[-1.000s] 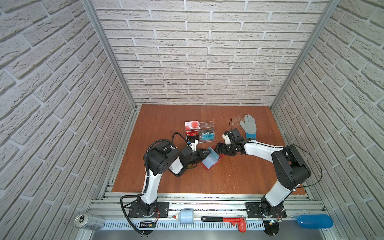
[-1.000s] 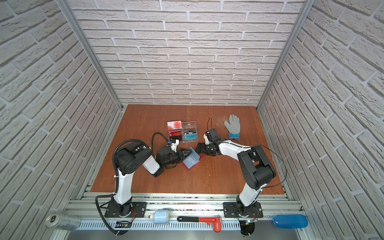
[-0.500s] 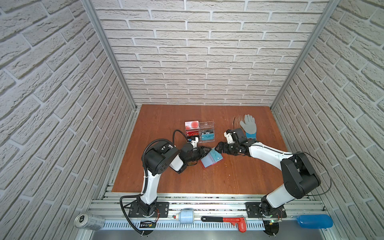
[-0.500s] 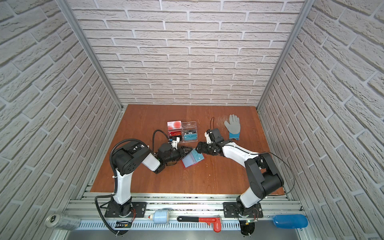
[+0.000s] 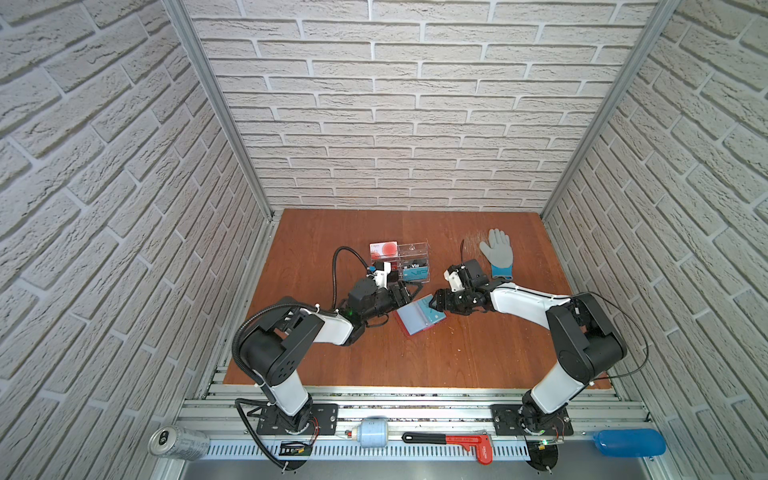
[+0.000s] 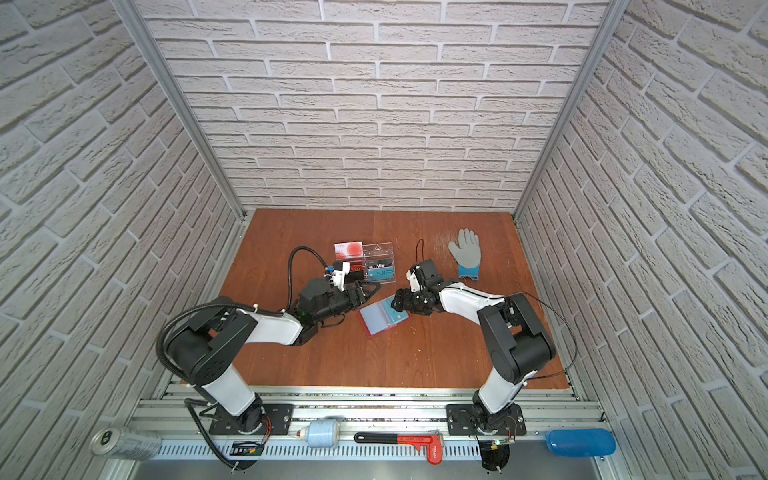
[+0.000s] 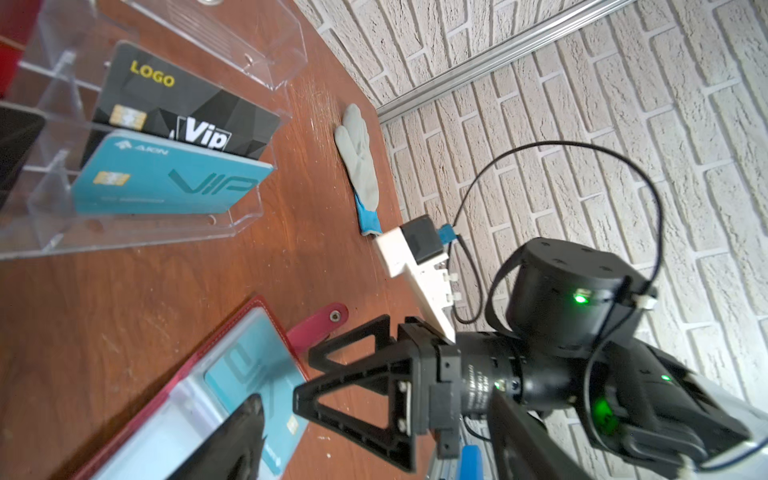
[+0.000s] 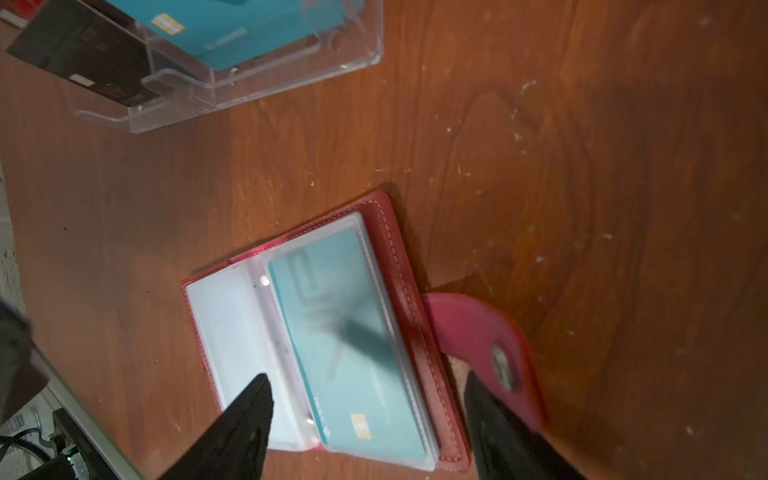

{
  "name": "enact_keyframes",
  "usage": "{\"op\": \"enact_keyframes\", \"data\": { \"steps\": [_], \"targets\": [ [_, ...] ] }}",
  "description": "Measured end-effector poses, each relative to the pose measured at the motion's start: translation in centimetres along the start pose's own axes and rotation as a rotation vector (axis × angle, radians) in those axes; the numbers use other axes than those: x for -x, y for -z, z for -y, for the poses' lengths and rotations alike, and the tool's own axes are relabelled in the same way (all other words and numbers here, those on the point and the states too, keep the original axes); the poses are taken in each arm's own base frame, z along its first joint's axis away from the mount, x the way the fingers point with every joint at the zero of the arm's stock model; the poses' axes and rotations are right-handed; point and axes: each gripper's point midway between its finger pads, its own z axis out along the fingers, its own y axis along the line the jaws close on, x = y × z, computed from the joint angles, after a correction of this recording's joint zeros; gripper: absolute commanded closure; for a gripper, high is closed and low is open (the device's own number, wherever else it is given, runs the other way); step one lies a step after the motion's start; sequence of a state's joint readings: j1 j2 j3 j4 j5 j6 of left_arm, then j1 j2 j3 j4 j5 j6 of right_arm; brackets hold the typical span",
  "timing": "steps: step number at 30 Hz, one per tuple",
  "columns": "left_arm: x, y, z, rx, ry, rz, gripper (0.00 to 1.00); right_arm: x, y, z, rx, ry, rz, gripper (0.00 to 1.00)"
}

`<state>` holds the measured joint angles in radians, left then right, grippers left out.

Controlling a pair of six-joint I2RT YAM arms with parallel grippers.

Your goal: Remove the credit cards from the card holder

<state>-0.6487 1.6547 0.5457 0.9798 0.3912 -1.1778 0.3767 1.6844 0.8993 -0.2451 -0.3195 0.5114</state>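
- Red holder (image 5: 417,322) lies open and flat on the wooden surface (image 5: 457,357), at the centre of both top views, between the two grippers.
- It has clear sleeves inside. A teal card (image 8: 353,332) with a gold chip sits in the sleeve on the half next to the snap tab (image 8: 469,328). The other half looks pale, and I cannot tell whether it holds a card.
- Right gripper (image 5: 436,306) points in from the right of the frame, its jaws spread wide and gripping nothing. In the right wrist view one fingertip lies over the pale half and the other over the tab, with the teal card between them. Whether they touch the holder cannot be told.
- Left gripper (image 5: 409,293) is at the holder's upper-left corner, its jaws also wide apart with nothing held. Contact with the holder is unclear.
- Clear acrylic stand (image 5: 411,259) with VIP cards in it stands just above the left gripper in the frame, apart from the holder.
- Grey glove (image 5: 496,253) with a blue cuff lies flat at upper right, well apart from the holder.
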Motion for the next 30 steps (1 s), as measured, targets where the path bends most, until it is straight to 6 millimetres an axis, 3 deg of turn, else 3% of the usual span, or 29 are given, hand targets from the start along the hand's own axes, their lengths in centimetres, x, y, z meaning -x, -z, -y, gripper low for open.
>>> {"op": "enact_keyframes", "data": {
  "steps": [8, 13, 24, 30],
  "targets": [
    [-1.6, 1.1, -2.5, 0.11, 0.024, -0.042, 0.02, -0.3, 0.1, 0.2, -0.017, -0.01, -0.024, 0.57],
    [-1.7, 1.8, -3.1, 0.177, 0.031, -0.051, 0.02, -0.8, -0.3, -0.3, -0.002, -0.023, -0.038, 0.66],
    [-1.8, 1.7, -4.4, 0.245, 0.076, -0.053, 0.02, -2.5, -1.8, -3.2, 0.132, -0.034, -0.095, 0.71],
    [-1.8, 0.7, -4.5, 0.252, 0.087, -0.065, 0.02, -2.2, -1.4, -3.0, 0.129, -0.026, -0.079, 0.68]
  ]
}}
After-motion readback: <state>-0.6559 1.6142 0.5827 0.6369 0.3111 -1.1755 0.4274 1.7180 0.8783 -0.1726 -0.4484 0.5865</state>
